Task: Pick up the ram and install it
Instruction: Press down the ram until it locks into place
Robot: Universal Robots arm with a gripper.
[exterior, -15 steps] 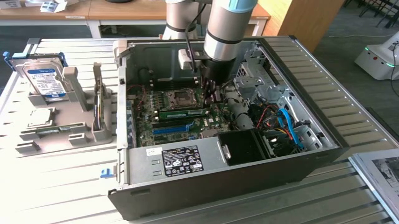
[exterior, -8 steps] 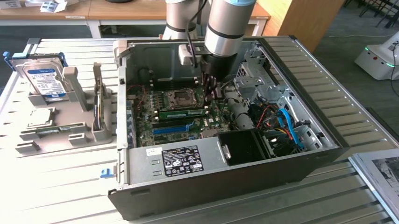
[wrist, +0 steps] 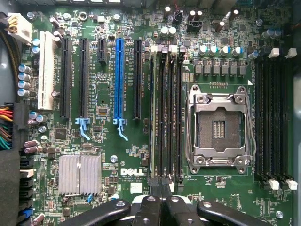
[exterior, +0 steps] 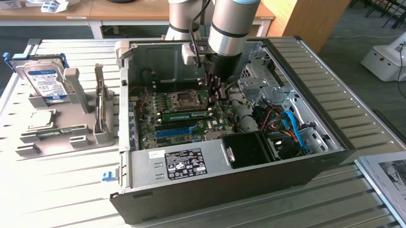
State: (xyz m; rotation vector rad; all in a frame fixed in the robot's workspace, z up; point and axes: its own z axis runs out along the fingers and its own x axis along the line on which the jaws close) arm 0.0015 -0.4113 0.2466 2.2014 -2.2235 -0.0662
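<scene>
Now the ram (exterior: 185, 114) sits seated just beneath the pressed-together claw (exterior: 214, 96)

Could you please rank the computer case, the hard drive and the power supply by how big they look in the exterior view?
1. Computer case, clearly largest.
2. Power supply.
3. Hard drive, which looks smallest, though it stands farther away.
</scene>
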